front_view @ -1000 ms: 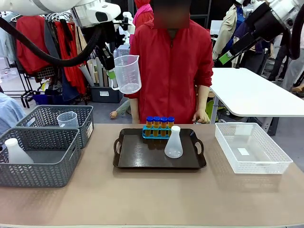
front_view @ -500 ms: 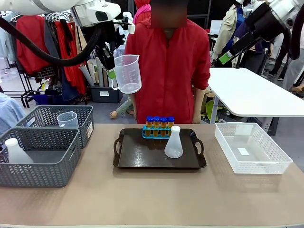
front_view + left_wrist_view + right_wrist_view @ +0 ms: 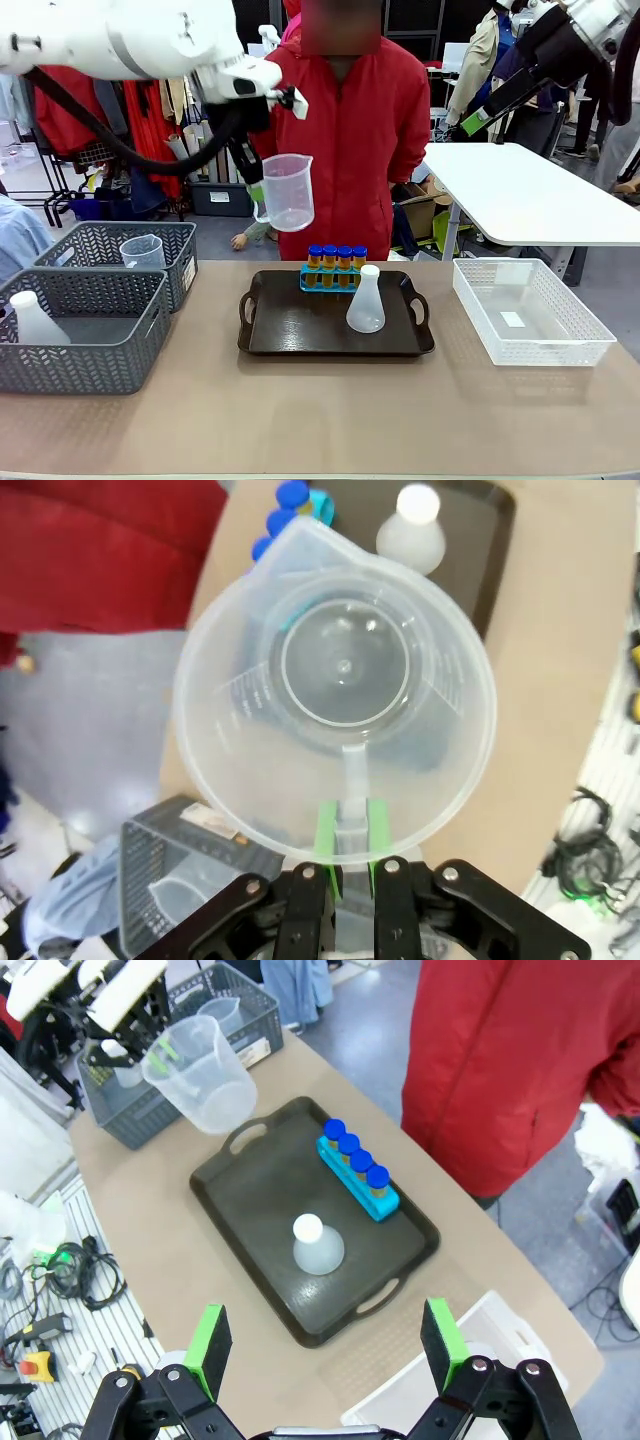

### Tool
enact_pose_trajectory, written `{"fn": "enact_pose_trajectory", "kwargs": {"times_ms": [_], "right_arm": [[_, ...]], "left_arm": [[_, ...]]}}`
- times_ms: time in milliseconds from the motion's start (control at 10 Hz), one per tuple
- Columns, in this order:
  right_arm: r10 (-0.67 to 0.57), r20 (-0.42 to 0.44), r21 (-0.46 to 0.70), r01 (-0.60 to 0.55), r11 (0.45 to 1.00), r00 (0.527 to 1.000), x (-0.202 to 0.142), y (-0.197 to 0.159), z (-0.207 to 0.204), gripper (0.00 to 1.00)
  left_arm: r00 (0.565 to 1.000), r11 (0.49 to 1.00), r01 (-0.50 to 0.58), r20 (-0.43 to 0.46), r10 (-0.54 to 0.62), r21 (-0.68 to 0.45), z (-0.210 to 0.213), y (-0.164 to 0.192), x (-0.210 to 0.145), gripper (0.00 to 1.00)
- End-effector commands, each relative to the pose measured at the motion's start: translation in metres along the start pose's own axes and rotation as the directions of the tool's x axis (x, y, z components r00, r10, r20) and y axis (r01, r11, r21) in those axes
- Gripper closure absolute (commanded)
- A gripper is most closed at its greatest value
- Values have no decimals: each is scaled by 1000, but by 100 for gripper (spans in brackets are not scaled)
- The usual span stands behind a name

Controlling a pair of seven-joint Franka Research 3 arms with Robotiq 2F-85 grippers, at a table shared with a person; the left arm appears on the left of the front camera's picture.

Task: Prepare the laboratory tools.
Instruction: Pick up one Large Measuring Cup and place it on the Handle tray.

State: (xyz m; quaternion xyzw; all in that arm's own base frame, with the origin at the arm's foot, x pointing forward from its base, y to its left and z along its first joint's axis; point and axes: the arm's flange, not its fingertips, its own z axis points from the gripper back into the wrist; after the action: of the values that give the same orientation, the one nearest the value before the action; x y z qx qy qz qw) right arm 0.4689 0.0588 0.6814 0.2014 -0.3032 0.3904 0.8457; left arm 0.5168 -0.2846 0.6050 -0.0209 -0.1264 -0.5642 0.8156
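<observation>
Beaker point(image 3: 286, 192) first: the clear handled measuring beaker hangs in the air above the far left part of the dark tray point(image 3: 300, 345), upright with its mouth up, held only by its handle. The left gripper point(image 3: 350, 852) has its green pads pinched together on that handle, as the left wrist view shows, so the cup's whole weight sits to one side of the grip.

On the tray the blue tube rack point(image 3: 333, 279) stands along the far edge with four orange blue-capped tubes point(image 3: 337, 258) in it, and the white conical flask point(image 3: 366, 301) stands just in front of the rack's right end. The bare stretch of tray lies on the left and near side, which looks like the natural landing spot.

To do this step well, I would bring the beaker down over that open left area, well apart from the tube caps and the flask neck, both of which look easy to knock. Keeping the wrist level matters, since a handle grip lets the cup swing or tilt. The base should touch flat before the pads let go.

The right gripper point(image 3: 325, 1342) is high above the table with its fingers spread wide and nothing between them. Beyond the tray, grey baskets point(image 3: 96, 335) on the left contain another beaker and flask.
</observation>
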Motion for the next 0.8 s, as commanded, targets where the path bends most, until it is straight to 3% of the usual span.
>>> {"fn": "enact_pose_trajectory", "kwargs": {"times_ms": [0, 400, 700], "right_arm": [[-3, 10, 7, 3, 1000, 1000, 0, 1, 1, 0], [-3, 10, 7, 3, 1000, 1000, 0, 1, 1, 0], [-3, 10, 7, 3, 1000, 1000, 0, 1, 1, 0]], "left_arm": [[999, 999, 48, 5, -48, 11, -24, -8, -2, 100], [992, 993, 120, -36, -120, -13, -75, -16, 11, 100], [991, 993, 114, -64, -115, -29, -99, -17, 4, 100]]}}
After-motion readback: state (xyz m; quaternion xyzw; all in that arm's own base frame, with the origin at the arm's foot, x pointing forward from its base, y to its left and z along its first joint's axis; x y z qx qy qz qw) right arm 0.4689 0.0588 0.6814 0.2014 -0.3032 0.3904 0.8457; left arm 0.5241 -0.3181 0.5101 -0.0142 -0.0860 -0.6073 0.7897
